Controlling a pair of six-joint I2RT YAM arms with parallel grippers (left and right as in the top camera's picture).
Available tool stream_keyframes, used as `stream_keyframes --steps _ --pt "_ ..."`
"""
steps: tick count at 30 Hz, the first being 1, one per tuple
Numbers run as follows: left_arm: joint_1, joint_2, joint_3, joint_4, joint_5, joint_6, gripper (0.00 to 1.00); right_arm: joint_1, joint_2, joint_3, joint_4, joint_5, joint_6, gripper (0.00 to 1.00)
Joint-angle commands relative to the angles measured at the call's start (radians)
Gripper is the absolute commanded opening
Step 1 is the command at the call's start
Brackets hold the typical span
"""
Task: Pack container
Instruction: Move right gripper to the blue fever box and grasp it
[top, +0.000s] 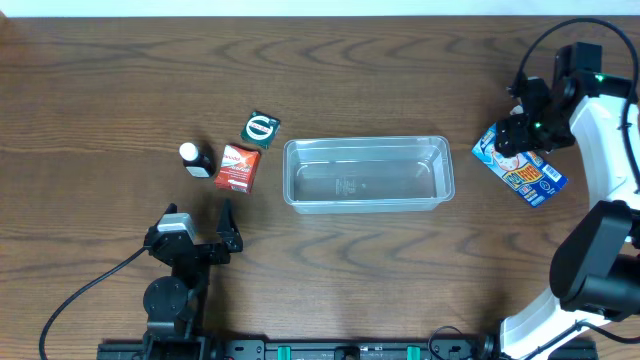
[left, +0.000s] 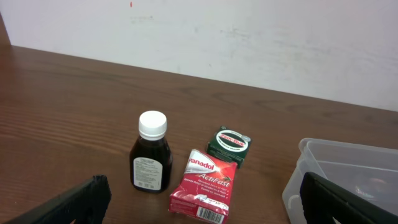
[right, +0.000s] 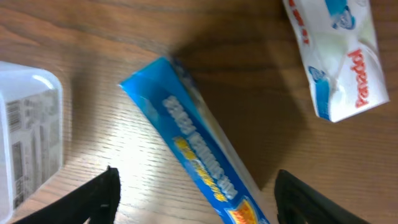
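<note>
Brown bottle, red packet, green packet clustered; blue box near white packet.

Likely a lab: wood table, blank wall.

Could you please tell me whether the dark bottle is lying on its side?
No, the dark bottle stands upright with its white cap on top.
</note>
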Motion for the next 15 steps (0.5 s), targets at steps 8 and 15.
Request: stream_keyframes --steps 8,15 --pt "0.005 0.000 -0.026 -0.026 -0.008 0.006 0.98 -0.046 0.014 -0.100 0.072 -0.027 0.003 0.66" --pt "0.005 0.000 -0.026 -0.026 -0.008 0.006 0.98 -0.045 0.015 -0.117 0.076 -0.038 0.012 0.44"
